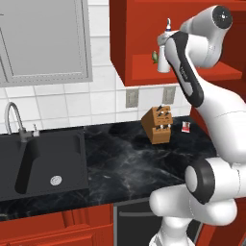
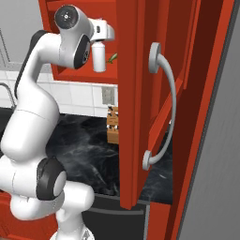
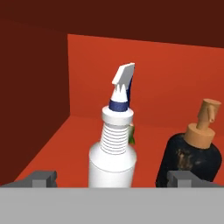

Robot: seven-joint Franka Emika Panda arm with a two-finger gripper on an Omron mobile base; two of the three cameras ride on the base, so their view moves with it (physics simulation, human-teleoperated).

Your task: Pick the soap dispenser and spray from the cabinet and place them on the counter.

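Hand view puts us inside the cabinet (image 3: pixel 175 70), where our gripper (image 3: pixel 111 178) has its jaws spread wide, the spray (image 3: pixel 112 153) standing upright between the fingertips. Just right of it we see the soap dispenser (image 3: pixel 192 153), upright on the same red shelf, above the counter (image 1: pixel 139 158) and its knife block (image 1: pixel 158 124).
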